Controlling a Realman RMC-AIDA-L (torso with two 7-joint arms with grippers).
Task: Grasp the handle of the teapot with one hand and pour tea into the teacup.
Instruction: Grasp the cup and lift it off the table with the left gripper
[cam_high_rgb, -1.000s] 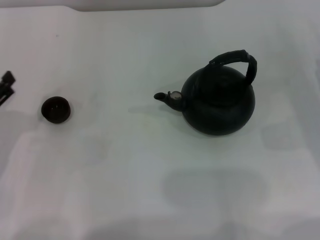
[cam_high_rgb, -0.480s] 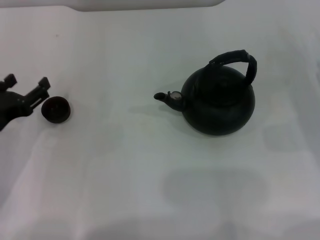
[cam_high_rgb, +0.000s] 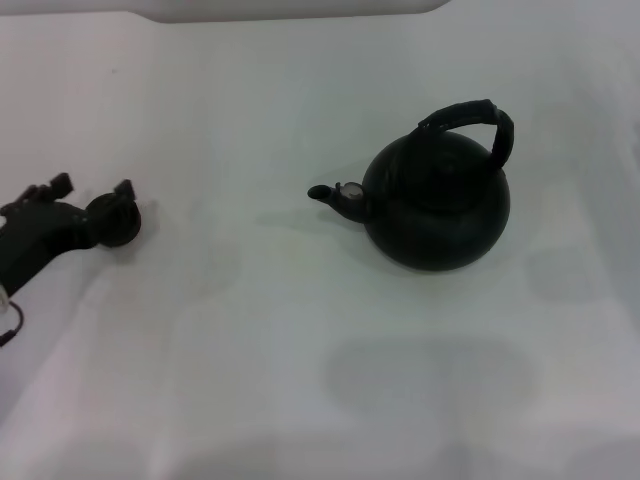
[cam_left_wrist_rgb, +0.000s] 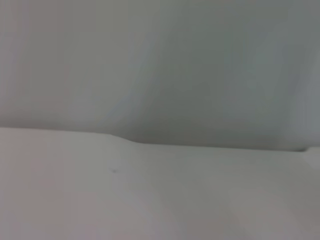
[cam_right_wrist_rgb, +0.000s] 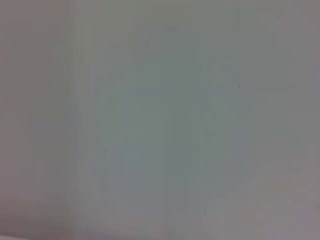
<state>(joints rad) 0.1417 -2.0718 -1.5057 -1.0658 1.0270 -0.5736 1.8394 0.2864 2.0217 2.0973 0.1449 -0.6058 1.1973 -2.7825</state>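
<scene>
The left gripper (cam_high_rgb: 92, 193), fingers spread, seems to have only one finger over the teacup (cam_high_rgb: 115, 222); the teapot (cam_high_rgb: 436, 200) stands far right.

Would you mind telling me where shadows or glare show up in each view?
Head view: soft grey shadows lie on the table near the teapot and under the left gripper at the teacup; no hard glare. Left wrist view: grey shading above an edge. Right wrist view: only a nearly featureless pale surface.
</scene>
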